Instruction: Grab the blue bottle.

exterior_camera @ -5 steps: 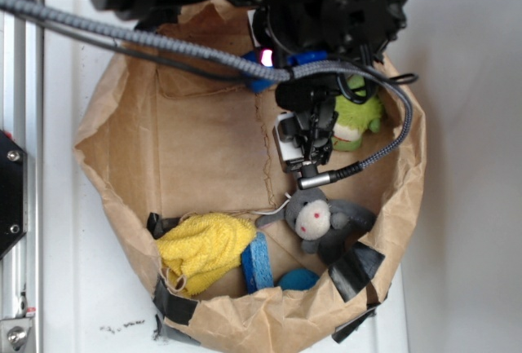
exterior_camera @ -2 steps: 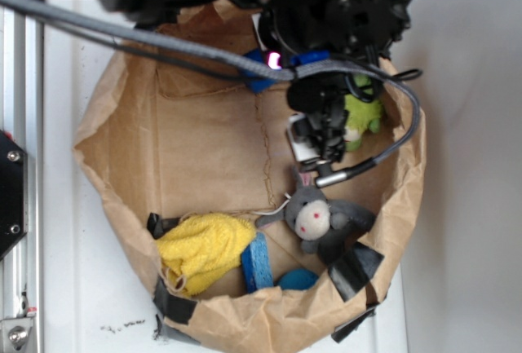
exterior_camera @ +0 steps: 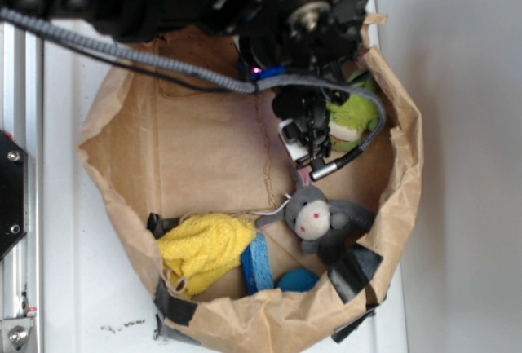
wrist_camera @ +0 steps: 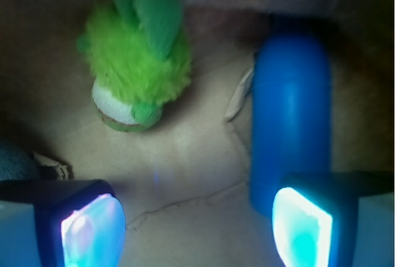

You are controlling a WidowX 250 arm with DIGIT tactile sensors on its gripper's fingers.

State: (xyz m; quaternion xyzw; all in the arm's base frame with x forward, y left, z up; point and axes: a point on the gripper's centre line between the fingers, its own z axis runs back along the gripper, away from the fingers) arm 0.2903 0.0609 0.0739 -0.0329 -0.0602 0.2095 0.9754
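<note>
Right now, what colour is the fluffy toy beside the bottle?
Bright green fluffy toy, clearest in the wrist view.

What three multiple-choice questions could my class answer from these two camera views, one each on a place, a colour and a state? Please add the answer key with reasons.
1. In the wrist view, where does the blue bottle lie relative to the green plush toy?
A. To its right
B. To its left
C. On top of it

2. What colour is the cloth at the bottom of the paper bag?
A. Red
B. Yellow
C. Black

3. What is the state of the gripper?
A. Shut on the grey plush toy
B. Shut on the blue bottle
C. Open, holding nothing

Key: 1 A, the bottle fills the right side and the green toy the upper left. 2 B, the crumpled cloth is bright yellow. 3 C, bare bag floor shows between the spread fingers.
</note>
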